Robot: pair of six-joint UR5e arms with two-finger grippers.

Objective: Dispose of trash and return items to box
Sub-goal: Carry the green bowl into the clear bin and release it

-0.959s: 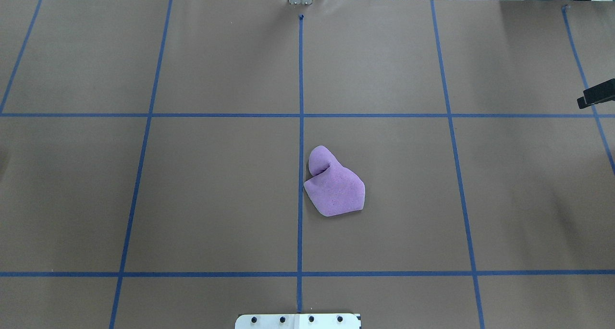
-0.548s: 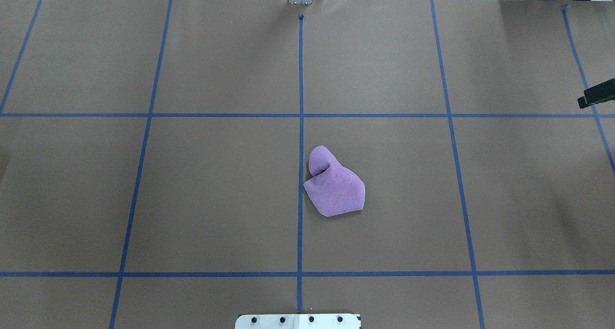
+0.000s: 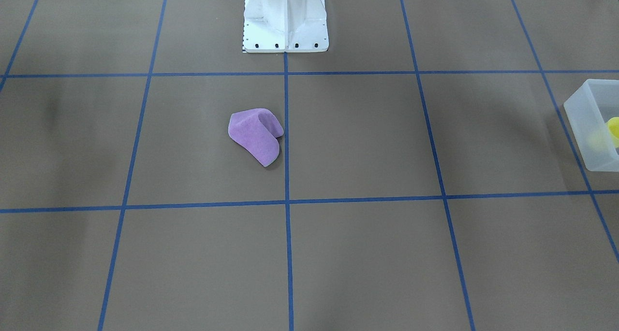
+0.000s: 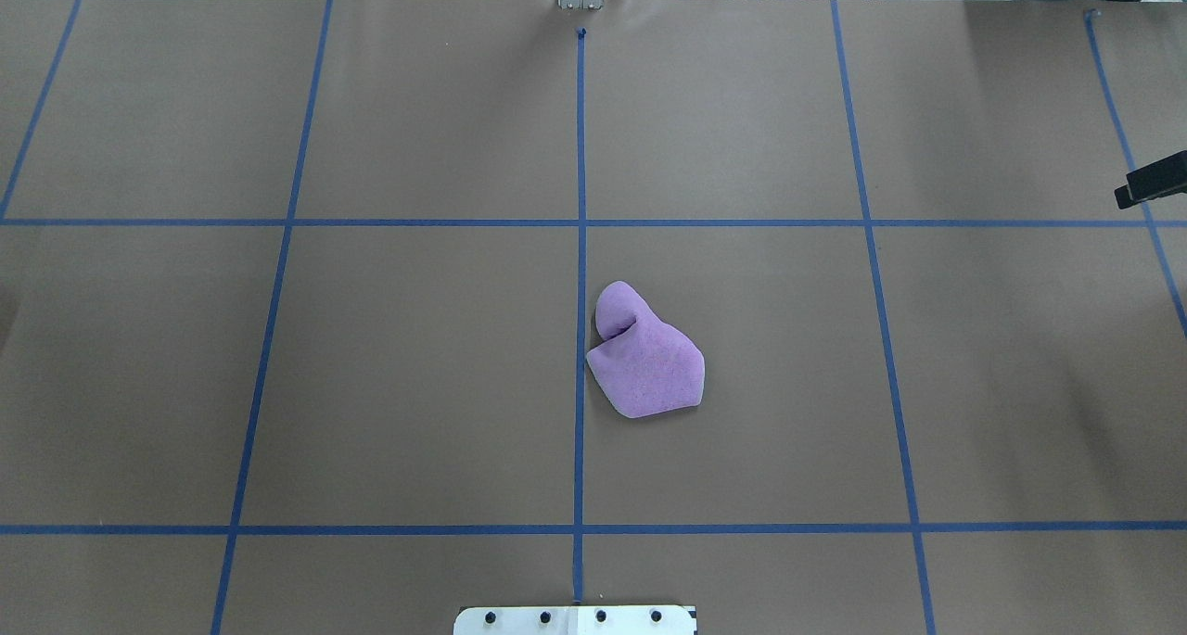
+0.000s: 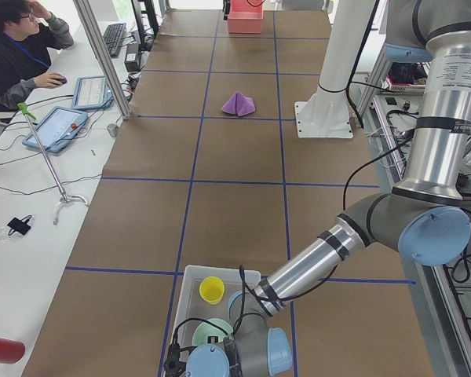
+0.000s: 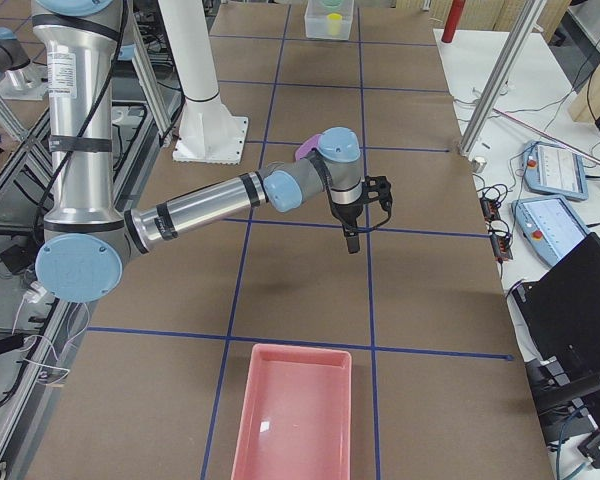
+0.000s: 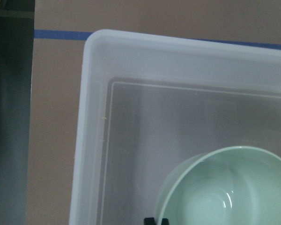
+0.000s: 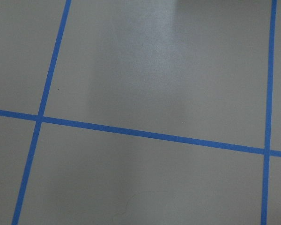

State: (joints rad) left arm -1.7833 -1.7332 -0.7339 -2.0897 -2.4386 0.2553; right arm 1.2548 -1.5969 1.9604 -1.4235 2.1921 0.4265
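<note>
Lying mid-table, purple cloth (image 4: 644,361); pink tray (image 6: 295,415) apart; yellow cup (image 5: 212,290) inside box (image 3: 580,128)

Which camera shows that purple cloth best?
Overhead: the cloth lies whole, large and unblocked. Front view shows it nearly as well; left side view, tiny and far; right side view, mostly hidden behind the arm; wrist views, not at all.

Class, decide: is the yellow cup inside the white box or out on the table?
Inside. In the left side view the yellow cup sits within the walls of the box, beside a green bowl.
</note>
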